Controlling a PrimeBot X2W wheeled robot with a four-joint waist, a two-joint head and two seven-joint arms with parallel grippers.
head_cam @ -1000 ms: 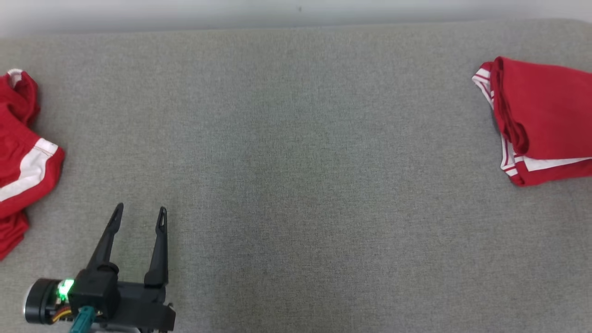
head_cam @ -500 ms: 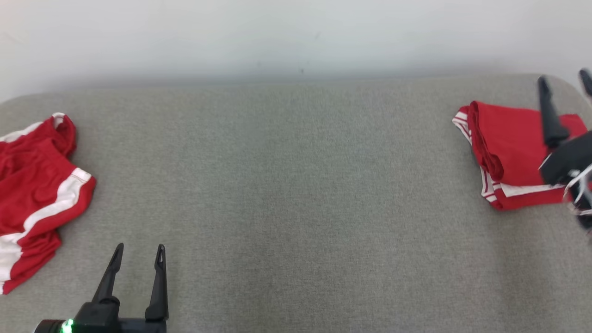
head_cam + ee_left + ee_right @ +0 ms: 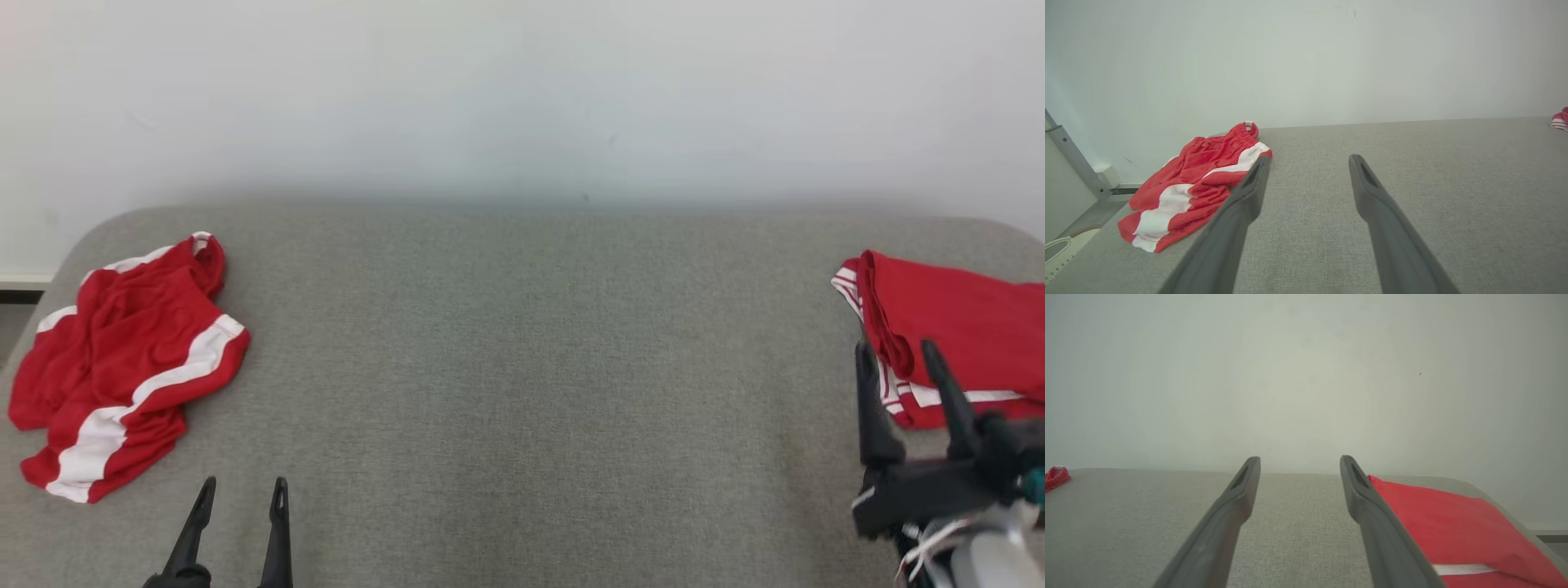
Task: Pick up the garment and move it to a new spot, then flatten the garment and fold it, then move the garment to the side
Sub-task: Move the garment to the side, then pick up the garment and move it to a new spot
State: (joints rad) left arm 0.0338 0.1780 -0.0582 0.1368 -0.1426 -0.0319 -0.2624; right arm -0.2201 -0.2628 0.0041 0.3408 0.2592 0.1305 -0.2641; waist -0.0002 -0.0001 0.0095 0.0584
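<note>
A crumpled red garment (image 3: 122,359) with white stripes lies near the far left corner of the grey table (image 3: 522,367). In the left wrist view this garment (image 3: 1200,179) is ahead and to the left of my left gripper (image 3: 1309,159). My left gripper (image 3: 243,486) stands open and empty at the table's near left. A second red garment (image 3: 955,327), folded, lies at the right edge. My right gripper (image 3: 896,349) is open and empty, its tips by that garment's near left corner. From the right wrist, the folded garment (image 3: 1433,522) lies just right of the gripper (image 3: 1300,459).
A pale wall (image 3: 522,98) runs behind the table's far edge. The table corners are rounded. A grey metal post (image 3: 1069,155) and floor show past the table's left edge. A broad stretch of grey cloth lies between the two garments.
The head camera has tilted up, so the wall and both garments show more fully. My right gripper came into view over the folded garment and has drawn back toward me. Both grippers stay open.
</note>
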